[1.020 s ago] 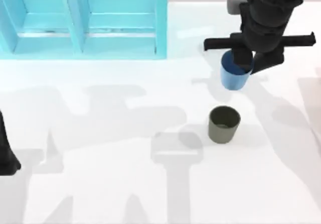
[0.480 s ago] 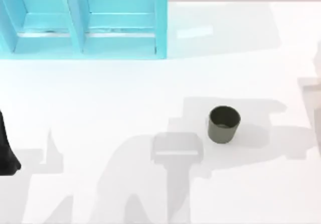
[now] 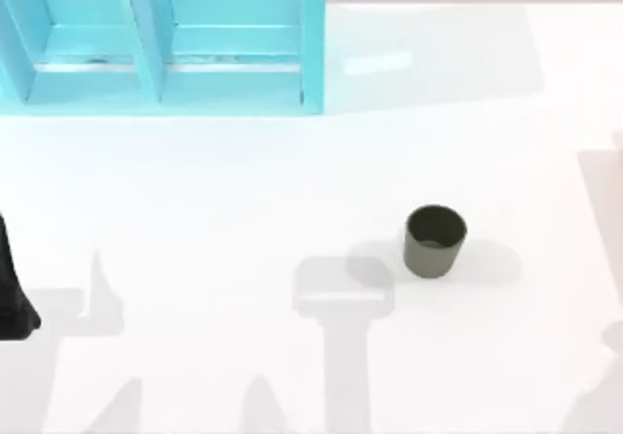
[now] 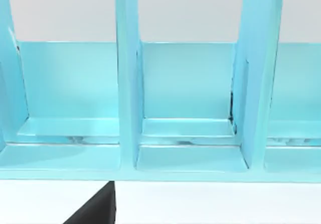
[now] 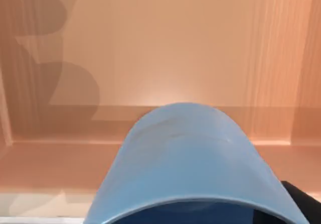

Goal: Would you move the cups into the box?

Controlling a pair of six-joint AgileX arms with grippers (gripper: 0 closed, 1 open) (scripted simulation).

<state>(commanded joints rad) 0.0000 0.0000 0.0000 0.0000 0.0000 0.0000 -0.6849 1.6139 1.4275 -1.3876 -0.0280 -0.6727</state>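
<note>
olive-grey cup (image 3: pixel 434 241): sitting upright on the table, open end up, a bit right of the middle in the top view, all by itself and well apart from the shelf unit.

blue cup (image 5: pixel 193 166): right up close in the right wrist view, lifted over the inside of a wooden box, its rounded wall taking most of the lower half of that view.

wooden box (image 5: pixel 150 48): light orange-brown, you can see the flat floor and walls rising on the sides, with soft shadows lying across the left of it.

right arm's jaws: can't tell how they stand, just a sliver of dark at the corner of the right wrist view next to the blue cup.

left arm (image 3: pixel 14 293): parked at the far left edge of the table, only a dark bit of it pokes in; can't tell its jaws either.

shelf unit (image 3: pixel 161 40): bright cyan, upright dividers splitting it into compartments, sits at the back left of the table; the left wrist view looks straight into it (image 4: pixel 185 133).

table (image 3: pixel 214 191): plain white and glossy, with grey shadows spread across the front, one just left of the olive-grey cup.

room: a pale pinkish strip runs behind the table's far edge.
</note>
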